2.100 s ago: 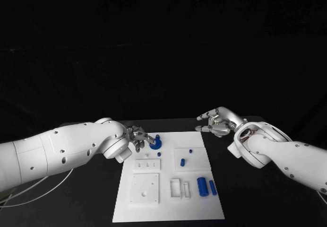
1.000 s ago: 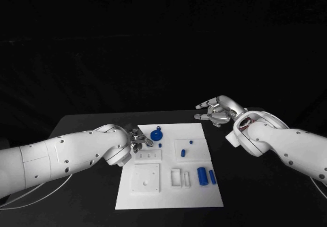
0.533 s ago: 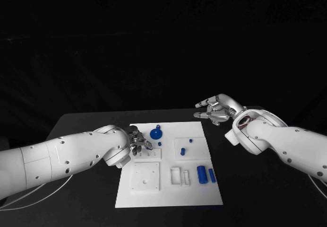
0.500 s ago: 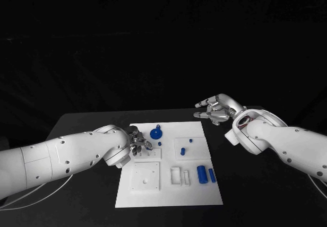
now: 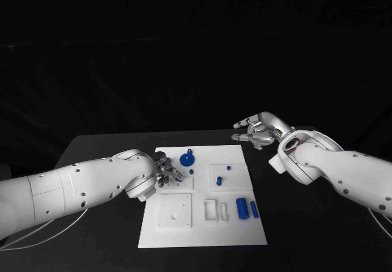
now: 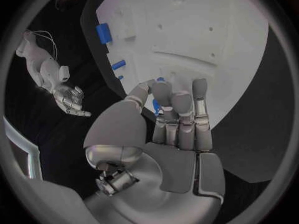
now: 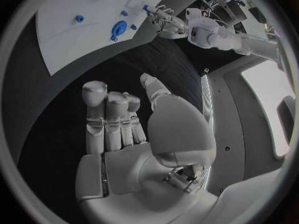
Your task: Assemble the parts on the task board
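The white task board (image 5: 204, 226) lies mid-table. My left hand (image 5: 167, 171) hovers over the board's left edge, and between its thumb and fingertips it pinches a small blue peg (image 5: 178, 176), which shows at the fingertips (image 7: 145, 7) in the right wrist view. A round blue knob (image 5: 188, 159) stands at the far end of the board (image 7: 69, 25), just beyond that hand. My right hand (image 5: 257, 131) hangs open above the black table past the board's far right corner, holding nothing.
On the board (image 6: 206, 30) a short blue peg (image 5: 219, 181) and a tiny blue piece (image 5: 228, 168) sit right of centre. A thick blue cylinder (image 5: 242, 207) and a thinner one (image 5: 254, 209) lie nearer me. White blocks (image 5: 175, 217) stand at front left.
The small blue peg at my left hand's fingertips was already there one second ago, and that hand has drawn slightly left. My right hand has barely moved.
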Controlling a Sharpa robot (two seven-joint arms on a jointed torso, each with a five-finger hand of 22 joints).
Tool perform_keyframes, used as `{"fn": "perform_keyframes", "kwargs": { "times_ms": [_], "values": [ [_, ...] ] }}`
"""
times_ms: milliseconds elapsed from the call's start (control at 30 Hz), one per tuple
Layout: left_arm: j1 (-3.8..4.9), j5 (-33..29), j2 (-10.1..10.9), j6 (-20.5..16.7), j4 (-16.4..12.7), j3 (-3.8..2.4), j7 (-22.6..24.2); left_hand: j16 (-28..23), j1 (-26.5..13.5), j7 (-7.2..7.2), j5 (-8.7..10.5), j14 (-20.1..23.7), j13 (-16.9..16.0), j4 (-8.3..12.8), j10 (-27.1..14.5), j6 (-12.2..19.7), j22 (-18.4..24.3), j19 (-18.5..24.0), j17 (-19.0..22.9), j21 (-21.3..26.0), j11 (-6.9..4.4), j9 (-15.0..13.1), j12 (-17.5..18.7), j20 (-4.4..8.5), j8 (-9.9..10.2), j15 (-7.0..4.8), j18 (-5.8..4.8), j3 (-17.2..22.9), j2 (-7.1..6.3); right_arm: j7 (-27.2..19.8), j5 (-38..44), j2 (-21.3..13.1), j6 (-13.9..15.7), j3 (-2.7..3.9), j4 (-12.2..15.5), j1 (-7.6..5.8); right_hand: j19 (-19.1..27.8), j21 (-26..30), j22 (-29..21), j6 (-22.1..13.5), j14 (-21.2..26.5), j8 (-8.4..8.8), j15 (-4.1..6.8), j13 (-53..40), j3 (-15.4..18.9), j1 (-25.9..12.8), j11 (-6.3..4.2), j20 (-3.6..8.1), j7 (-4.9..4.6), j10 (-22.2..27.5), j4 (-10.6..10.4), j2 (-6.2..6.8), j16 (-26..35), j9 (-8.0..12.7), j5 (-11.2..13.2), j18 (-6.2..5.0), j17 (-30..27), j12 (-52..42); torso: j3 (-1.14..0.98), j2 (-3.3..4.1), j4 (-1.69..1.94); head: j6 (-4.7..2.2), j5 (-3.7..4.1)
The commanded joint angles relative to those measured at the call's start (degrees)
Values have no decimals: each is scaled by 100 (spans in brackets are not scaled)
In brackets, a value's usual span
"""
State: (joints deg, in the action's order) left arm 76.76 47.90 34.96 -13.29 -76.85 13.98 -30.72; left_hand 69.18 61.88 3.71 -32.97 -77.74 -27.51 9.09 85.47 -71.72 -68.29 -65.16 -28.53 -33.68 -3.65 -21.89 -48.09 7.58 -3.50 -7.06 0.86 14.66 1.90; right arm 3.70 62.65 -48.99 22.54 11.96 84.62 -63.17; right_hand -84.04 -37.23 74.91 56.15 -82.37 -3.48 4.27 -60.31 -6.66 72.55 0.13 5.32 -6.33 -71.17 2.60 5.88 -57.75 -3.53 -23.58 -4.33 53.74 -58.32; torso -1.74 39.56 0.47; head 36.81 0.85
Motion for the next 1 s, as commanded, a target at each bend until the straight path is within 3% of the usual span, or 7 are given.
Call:
{"fn": "perform_keyframes", "kwargs": {
  "times_ms": [33,100,133,267,467,500,1000],
  "values": [
    [-7,201,-20,115,13,-3,-25,17,130,-742,31,-70,-5,-38,105,-1287,-65,-45,-8,71,-299,-880,-8,2,-322,-114,-8,-11,168,-41,-3,7,-46,4,4,0,-61,25,422,6,33,1,-14,2,22,-55,-19,-18,-10,31,-1,-16,19,5,-33,-105,0,1,-4,3,-4,3,5],
    [-12,244,-24,127,23,-3,-34,17,130,-742,31,-70,-5,-38,105,-1287,-65,-45,-8,71,-299,-880,-8,2,-322,-114,-8,-11,168,-41,-3,8,-46,4,4,0,-61,25,422,6,33,1,-14,2,22,-55,-19,-18,-10,31,-1,-16,19,5,-33,-105,0,1,-3,4,-5,5,5],
    [-14,257,-25,132,27,-3,-38,19,132,-742,40,-73,-5,-46,105,-1289,-358,-148,-6,341,-299,-880,-15,-13,-330,-110,-3,-11,174,-40,-3,8,-46,4,4,0,-61,25,422,6,33,1,-14,2,22,-55,-19,-18,-10,31,-1,-16,19,5,-33,-105,0,1,-2,5,-5,5,5],
    [-24,336,-30,149,45,-3,-52,24,127,-743,38,-70,-3,-36,104,-1287,-572,-229,-9,541,-300,-883,-21,-20,-337,-111,0,-5,180,-39,-3,7,-47,4,2,0,-60,33,420,11,37,0,-16,11,23,-56,-20,-18,-10,38,-1,-17,26,5,-45,-105,-8,12,-3,3,-6,7,5],
    [-46,386,-36,206,77,-3,-73,24,127,-743,38,-70,-3,-36,104,-1287,-572,-229,-9,541,-300,-883,-21,-20,-337,-111,0,-5,180,-37,-4,7,-50,4,2,0,-62,30,422,9,35,1,-14,7,21,-54,-19,-17,-10,35,2,-20,23,5,-57,-105,-5,6,-5,1,-1,17,11],
    [-51,389,-38,218,82,-3,-76,27,125,-743,37,-69,-1,-28,105,-1285,-764,-320,-9,767,-297,-884,-25,-31,-343,-108,1,2,186,-37,-4,8,-52,4,2,0,-62,30,422,9,35,1,-14,7,21,-54,-19,-17,-10,35,2,-20,23,5,-57,-105,-5,6,-5,1,-1,16,11],
    [-131,400,-77,252,124,-4,-74,25,129,-741,58,-63,1,-29,105,-1282,-770,-331,-9,798,-294,-885,-25,-34,-343,-105,-1,-1,191,-32,-4,12,-62,4,3,0,-62,30,422,9,35,1,-14,7,21,-54,-19,-17,-10,35,2,-20,23,5,-57,-105,-5,6,-3,1,2,16,52]
  ]
}}
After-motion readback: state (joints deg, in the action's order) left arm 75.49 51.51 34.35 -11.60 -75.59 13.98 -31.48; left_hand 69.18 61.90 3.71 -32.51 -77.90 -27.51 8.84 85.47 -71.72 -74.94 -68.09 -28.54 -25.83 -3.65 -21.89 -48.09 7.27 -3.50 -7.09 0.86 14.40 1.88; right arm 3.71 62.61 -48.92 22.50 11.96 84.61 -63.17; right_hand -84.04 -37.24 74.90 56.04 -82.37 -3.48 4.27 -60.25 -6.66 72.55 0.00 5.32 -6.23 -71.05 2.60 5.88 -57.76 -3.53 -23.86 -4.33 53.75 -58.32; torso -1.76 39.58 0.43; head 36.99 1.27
